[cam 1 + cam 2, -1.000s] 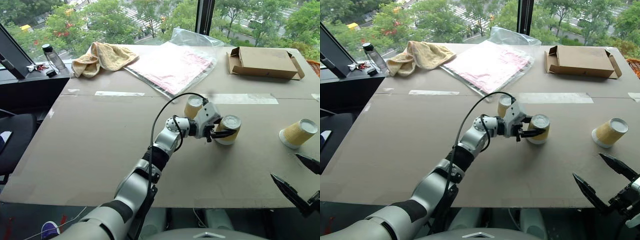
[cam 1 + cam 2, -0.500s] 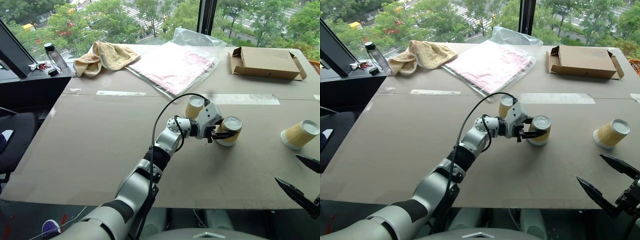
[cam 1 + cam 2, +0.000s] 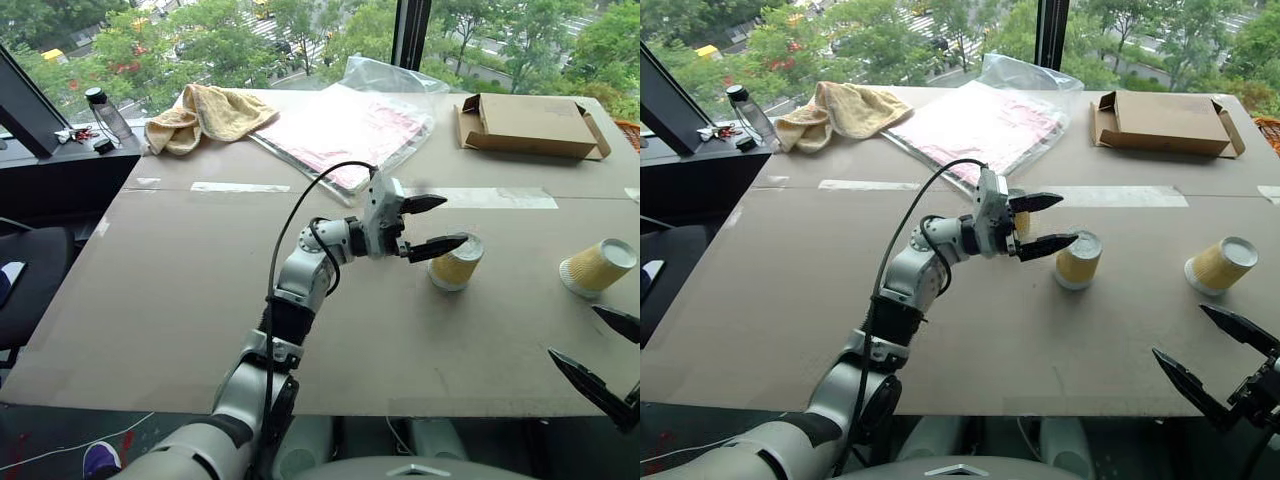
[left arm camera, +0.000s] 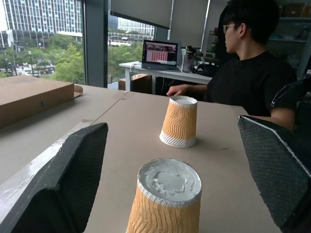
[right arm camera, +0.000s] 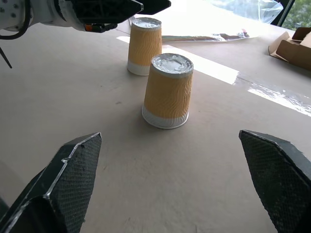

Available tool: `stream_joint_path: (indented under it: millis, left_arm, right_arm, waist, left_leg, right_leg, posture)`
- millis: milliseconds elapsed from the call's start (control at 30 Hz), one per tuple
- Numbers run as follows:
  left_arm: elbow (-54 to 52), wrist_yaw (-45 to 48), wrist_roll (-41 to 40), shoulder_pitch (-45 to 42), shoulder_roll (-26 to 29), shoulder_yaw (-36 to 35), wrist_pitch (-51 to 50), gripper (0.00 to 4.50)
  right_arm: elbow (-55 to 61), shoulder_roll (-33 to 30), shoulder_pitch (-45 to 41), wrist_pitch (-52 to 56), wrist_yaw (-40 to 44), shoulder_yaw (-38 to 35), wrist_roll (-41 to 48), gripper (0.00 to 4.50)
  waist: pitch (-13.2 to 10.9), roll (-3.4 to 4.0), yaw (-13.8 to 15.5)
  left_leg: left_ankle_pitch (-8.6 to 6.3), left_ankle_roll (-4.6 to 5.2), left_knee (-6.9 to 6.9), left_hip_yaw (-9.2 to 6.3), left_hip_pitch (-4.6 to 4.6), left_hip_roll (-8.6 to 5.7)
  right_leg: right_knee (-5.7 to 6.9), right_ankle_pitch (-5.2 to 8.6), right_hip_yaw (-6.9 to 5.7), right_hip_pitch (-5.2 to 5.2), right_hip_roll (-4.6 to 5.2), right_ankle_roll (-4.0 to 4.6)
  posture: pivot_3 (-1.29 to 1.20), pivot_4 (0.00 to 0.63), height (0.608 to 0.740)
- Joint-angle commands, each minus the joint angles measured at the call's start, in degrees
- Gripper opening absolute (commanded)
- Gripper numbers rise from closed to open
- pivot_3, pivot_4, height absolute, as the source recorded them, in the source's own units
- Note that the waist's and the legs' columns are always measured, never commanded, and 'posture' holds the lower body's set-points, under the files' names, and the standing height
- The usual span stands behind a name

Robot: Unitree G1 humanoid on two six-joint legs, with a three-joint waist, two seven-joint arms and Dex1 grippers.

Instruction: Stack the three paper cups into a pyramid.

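Note:
Three paper cups stand upside down on the brown table (image 3: 180, 280). The middle cup (image 3: 456, 262) is just beyond my left gripper (image 3: 455, 219), which hangs open above the table with nothing between its fingers. Another cup (image 3: 1021, 222) peeks out behind that gripper's fingers and stands farther back (image 5: 145, 46) in the right wrist view. The third cup (image 3: 598, 267) stands apart at the far right. My right gripper (image 3: 600, 355) is open and empty at the table's near right edge.
A flat cardboard box (image 3: 525, 125) lies at the back right, a plastic bag with pink sheets (image 3: 345, 130) at the back middle, a yellow towel (image 3: 205, 112) and a bottle (image 3: 105, 115) at the back left. A person (image 4: 252, 73) sits beyond the right side.
My left gripper has opened, let go of the middle cup, and risen and drawn back to the left. The cup stays standing on the table. The right gripper has kept still.

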State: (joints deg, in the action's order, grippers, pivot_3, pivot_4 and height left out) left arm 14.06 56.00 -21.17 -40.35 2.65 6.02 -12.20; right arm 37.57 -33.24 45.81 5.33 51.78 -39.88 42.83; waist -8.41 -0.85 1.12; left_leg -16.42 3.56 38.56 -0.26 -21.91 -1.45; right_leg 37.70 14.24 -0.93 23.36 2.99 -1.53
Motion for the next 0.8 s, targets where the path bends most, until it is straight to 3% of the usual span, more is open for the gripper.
stream_joint_path:
  millis: [33,267,733,800]
  left_arm:
    - [-1.1,-7.2,0.1,-3.2,1.8,-4.6,-0.6,4.39]
    - [6.1,-8.4,5.7,-3.2,7.4,-3.0,1.9,4.39]
    - [19.8,-4.5,10.9,-4.8,6.2,1.7,9.5,4.39]
    - [22.0,-4.0,11.5,-5.4,6.0,1.7,11.1,3.84]
  right_arm:
    - [1.6,0.7,-0.9,0.1,-0.6,0.6,-0.5,4.50]
    - [1.6,1.8,-1.9,0.0,-1.1,2.2,-2.0,4.50]
    - [3.4,4.9,0.9,-1.1,-1.4,1.4,-3.5,4.50]
    - [3.7,5.1,1.3,-1.1,-1.5,1.1,-3.5,4.50]
  waist:
    - [0.0,0.01,0.1]
    - [0.0,0.00,0.2]
    - [0.0,-0.01,0.6]
    - [0.0,-0.02,0.7]
  left_leg:
    - [0.00,0.00,0.01,0.00,0.00,0.00]
    - [0.01,-0.02,0.00,0.01,0.00,-0.05]
    - [0.00,-0.01,-0.01,0.01,0.00,-0.06]
    - [0.00,0.00,-0.01,0.01,-0.01,-0.07]
  right_leg:
    - [0.00,0.00,0.00,0.00,0.00,0.00]
    - [0.01,0.00,0.00,-0.01,-0.01,-0.01]
    - [0.02,0.00,-0.01,0.00,0.02,-0.01]
    - [0.01,-0.01,0.00,0.00,0.02,-0.01]
  posture:
    - [0.00,0.150,0.740]
    - [0.00,0.150,0.740]
    - [0.00,0.150,0.740]
    - [0.00,0.150,0.740]
